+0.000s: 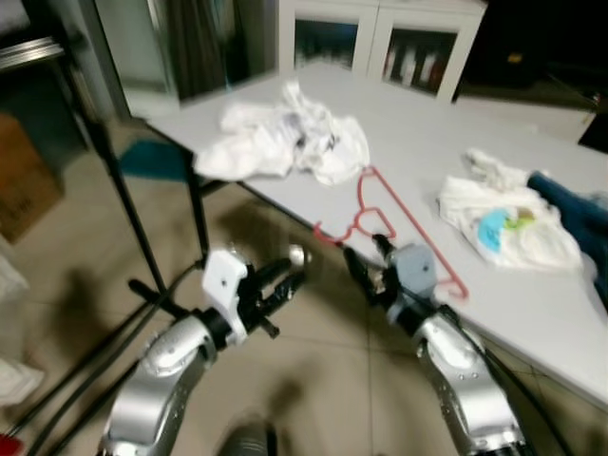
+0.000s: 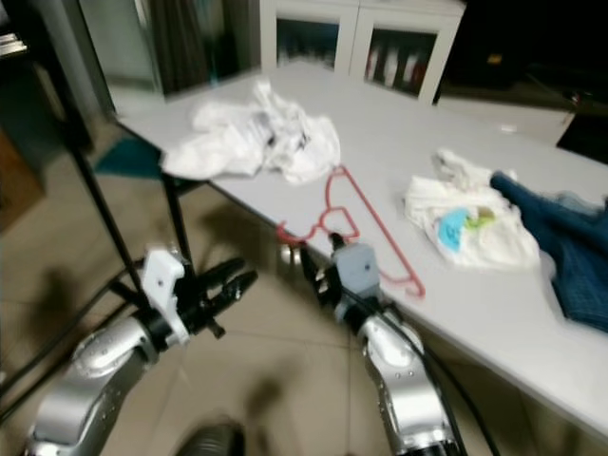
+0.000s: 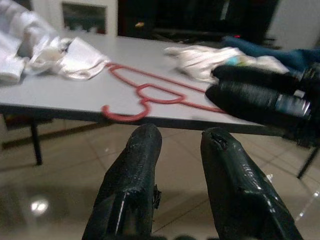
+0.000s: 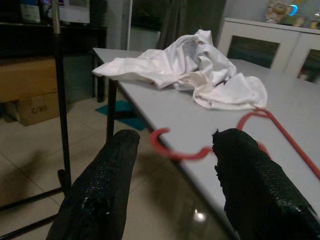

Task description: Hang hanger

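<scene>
Grey table [image 1: 532, 294] over tiled floor [image 1: 313, 380], red hanger [image 1: 380, 223] at edge, both pincers released, right pincer [image 4: 172, 150], left pincer [image 3: 180, 145].

Little text is readable; the cardboard box [image 4: 37, 107] bears faint, printed letters starting "C/N".

both arms are silver, rounded metal shells with black joints. left gripper [image 1: 283, 277]: two long black fingers on a white block-shaped mount. right gripper [image 1: 366, 258]: black fingers behind a grey housing. in the wrist views the fingers [image 4: 105, 185] are matt black, textured, tips worn. black cables run beside each forearm.
</scene>
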You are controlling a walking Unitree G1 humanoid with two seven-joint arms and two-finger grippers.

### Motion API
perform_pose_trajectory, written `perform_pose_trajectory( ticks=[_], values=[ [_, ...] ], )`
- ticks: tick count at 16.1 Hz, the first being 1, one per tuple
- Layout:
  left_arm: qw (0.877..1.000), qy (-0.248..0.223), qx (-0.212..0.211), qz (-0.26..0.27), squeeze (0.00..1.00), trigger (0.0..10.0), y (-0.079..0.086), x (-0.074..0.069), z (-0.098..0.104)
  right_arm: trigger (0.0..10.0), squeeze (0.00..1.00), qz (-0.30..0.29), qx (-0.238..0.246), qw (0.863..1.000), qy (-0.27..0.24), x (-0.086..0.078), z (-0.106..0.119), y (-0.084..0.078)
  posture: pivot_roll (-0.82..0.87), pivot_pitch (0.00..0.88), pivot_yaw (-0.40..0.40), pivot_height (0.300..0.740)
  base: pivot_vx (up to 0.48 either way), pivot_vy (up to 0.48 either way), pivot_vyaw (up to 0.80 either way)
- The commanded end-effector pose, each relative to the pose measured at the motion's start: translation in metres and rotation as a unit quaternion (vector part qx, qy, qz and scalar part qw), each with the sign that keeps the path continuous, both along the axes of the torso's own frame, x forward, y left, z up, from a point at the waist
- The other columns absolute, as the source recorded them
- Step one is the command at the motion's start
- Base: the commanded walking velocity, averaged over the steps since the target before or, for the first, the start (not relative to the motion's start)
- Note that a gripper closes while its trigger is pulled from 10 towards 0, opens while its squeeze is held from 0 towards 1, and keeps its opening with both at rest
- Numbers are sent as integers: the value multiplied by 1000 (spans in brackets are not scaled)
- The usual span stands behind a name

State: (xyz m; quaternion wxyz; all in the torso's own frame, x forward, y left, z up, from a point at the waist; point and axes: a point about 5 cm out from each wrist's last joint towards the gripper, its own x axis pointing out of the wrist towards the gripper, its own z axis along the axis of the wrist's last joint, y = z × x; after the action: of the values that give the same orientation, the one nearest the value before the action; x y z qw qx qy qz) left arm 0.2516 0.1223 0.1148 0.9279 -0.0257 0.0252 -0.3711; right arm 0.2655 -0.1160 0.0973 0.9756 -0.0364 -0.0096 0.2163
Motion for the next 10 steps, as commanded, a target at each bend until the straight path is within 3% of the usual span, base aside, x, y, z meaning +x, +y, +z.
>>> perform_pose_trajectory(
  ticks=[1,10],
  values=[
    [1000,-15,2,-4,0,10000,-2,3,7,10000,0,-9,-4,1000,-4,2,2,-2,82,16,-38,723,0,0,0],
    [1000,-17,-1,-8,0,10000,-4,5,7,10000,0,-16,-7,1000,-10,5,3,-3,80,12,-36,723,0,0,0]
  ],
)
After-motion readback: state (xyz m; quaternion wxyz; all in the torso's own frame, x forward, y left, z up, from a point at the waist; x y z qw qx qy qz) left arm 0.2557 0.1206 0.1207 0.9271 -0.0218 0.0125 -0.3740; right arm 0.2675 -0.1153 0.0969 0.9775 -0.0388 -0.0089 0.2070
